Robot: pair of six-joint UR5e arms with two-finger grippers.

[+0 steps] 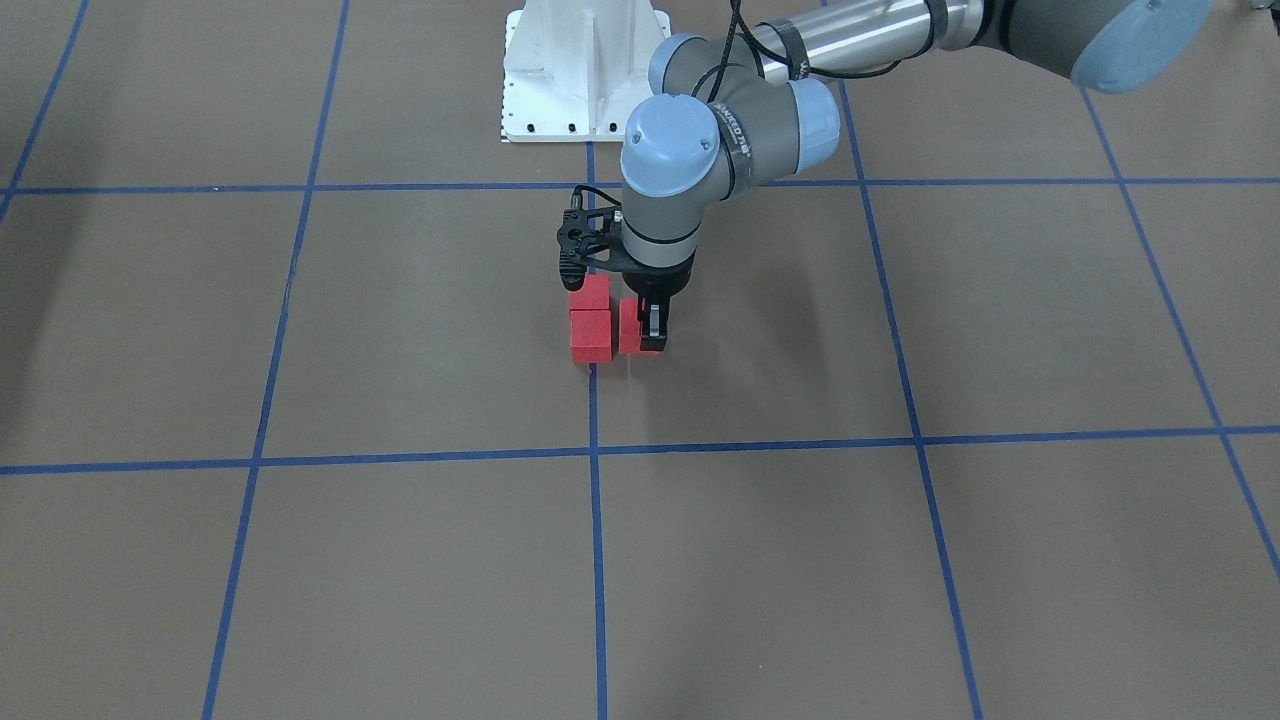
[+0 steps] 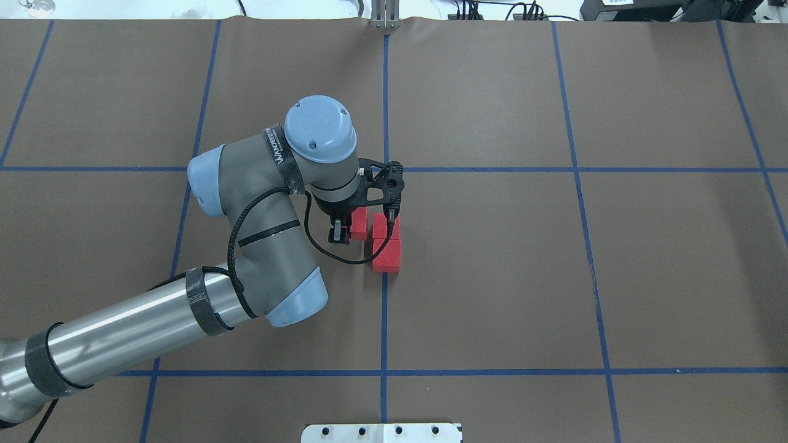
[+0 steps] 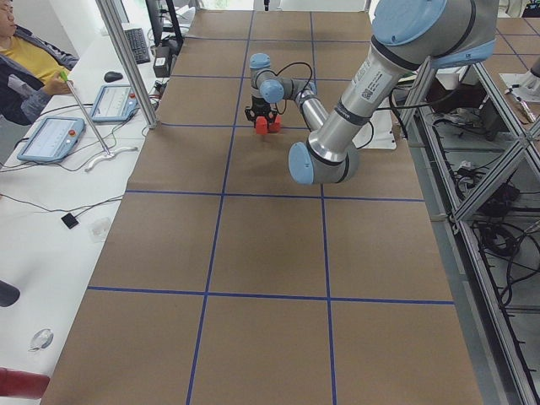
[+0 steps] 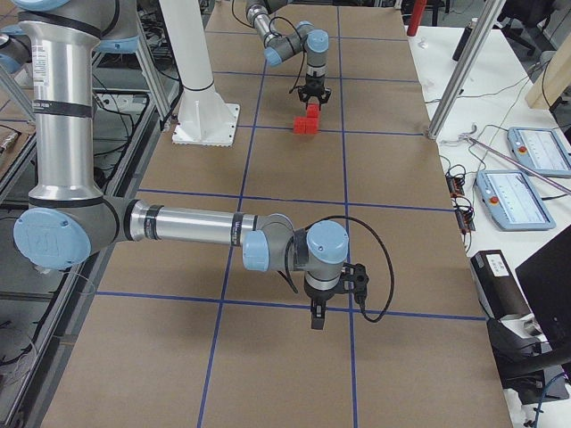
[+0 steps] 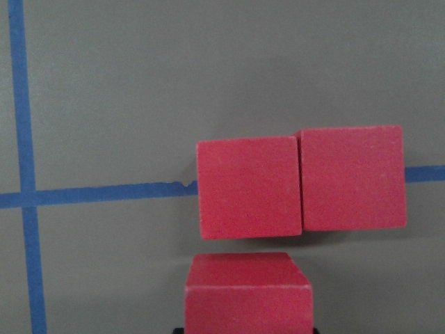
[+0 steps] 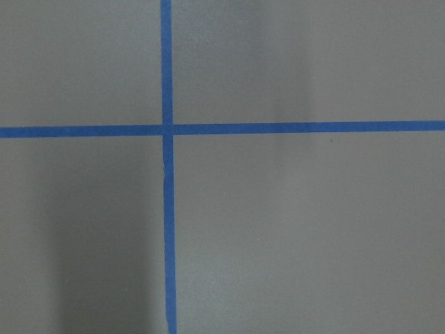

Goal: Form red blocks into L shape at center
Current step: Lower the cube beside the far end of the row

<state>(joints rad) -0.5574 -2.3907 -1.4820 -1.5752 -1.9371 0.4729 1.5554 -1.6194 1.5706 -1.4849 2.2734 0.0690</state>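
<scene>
Two red blocks [image 5: 249,188] sit touching in a row on the blue tape line [image 5: 97,195] at the center [image 2: 431,246]. Beside one end, the left gripper [image 1: 637,330] clamps the third block [image 5: 248,292]; a small gap and the release remain. State of the right gripper [image 4: 317,319]: cannot tell.

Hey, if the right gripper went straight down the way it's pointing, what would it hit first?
Probably the brown table surface, close to a blue tape crossing; nothing else shows beneath the right gripper.
</scene>
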